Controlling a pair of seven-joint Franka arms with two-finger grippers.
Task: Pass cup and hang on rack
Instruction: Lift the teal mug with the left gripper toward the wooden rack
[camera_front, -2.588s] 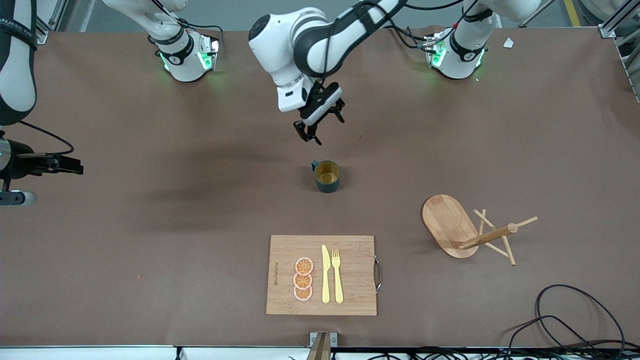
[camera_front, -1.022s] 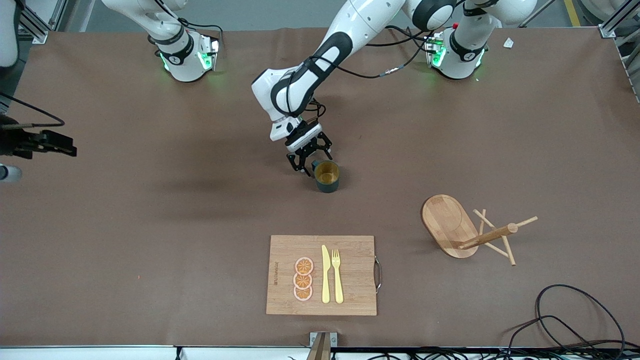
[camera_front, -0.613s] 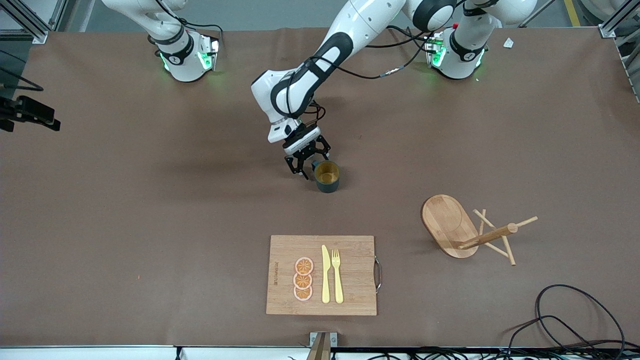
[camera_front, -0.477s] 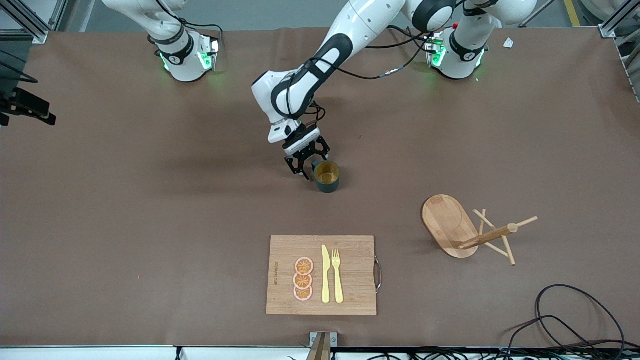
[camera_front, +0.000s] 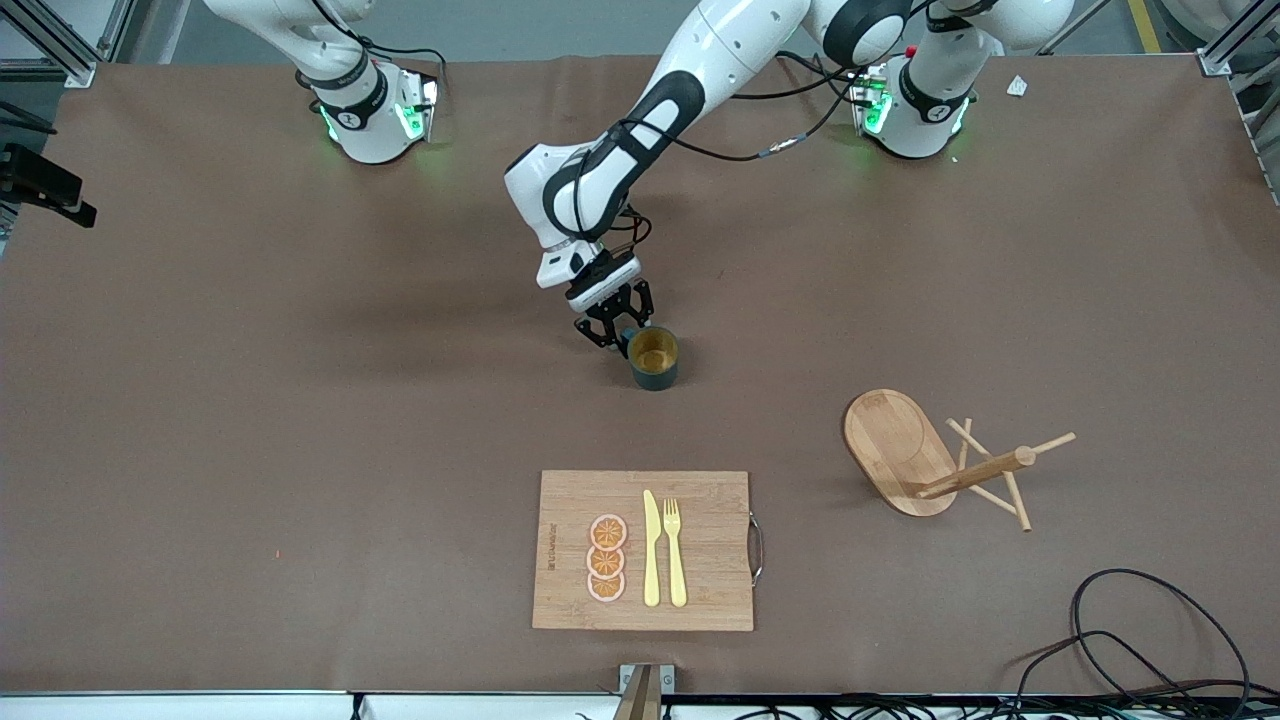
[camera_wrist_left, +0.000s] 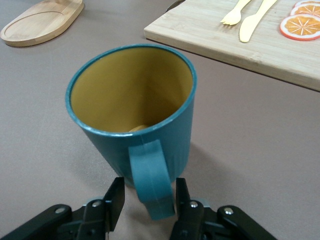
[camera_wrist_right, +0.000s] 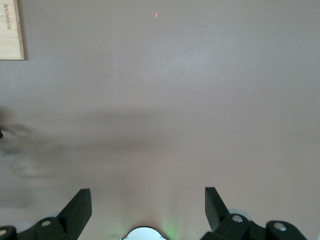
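Left claw (camera_wrist_left: 145, 200) sits low on the counter (camera_front: 300, 400), fingers (camera_wrist_left: 116, 197) straddling the cup (camera_front: 653, 357) handle (camera_wrist_left: 149, 177), not yet pinching. Squeeze squarely before lifting. The cup stands mid-counter; the rack (camera_front: 940, 462) stands upright. Right claw (camera_wrist_right: 145, 207) waits open.

Cup (camera_wrist_left: 135, 125) base hidden by its handle; right end effector (camera_front: 40, 185) cut off at the frame edge.

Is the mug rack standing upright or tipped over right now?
Upright: the rack stands on its oval base, flat on the table, post and pegs rising above it.
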